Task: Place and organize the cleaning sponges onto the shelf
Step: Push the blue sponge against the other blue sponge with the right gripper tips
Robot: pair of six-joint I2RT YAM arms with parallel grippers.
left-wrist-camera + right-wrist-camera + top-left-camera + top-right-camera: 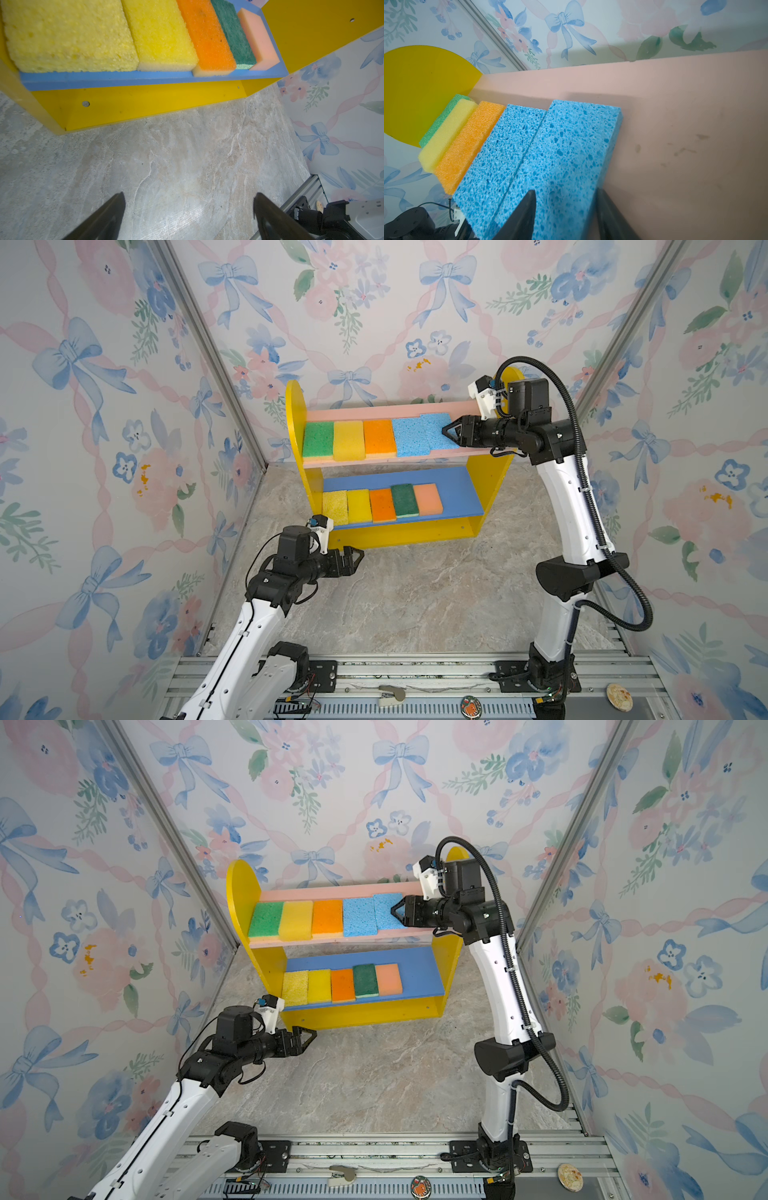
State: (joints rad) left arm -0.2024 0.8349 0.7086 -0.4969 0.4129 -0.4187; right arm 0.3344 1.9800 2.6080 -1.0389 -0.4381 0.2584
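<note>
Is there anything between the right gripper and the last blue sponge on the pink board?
Nothing visible does. The right gripper is right at the last blue sponge on the pink board, with the sponge's edge between its fingers.

A robot test cell dressed as a home corner. Flowered wallpaper (104,414) covers flat panels between bare aluminium posts (208,344). A marble-look surface (415,605) fills the middle, with a toy-bright shelf (297,414) behind. At the lower edge of both top views, the left arm (249,635) and right arm (569,497) are bolted to a metal rail (415,670).
</note>
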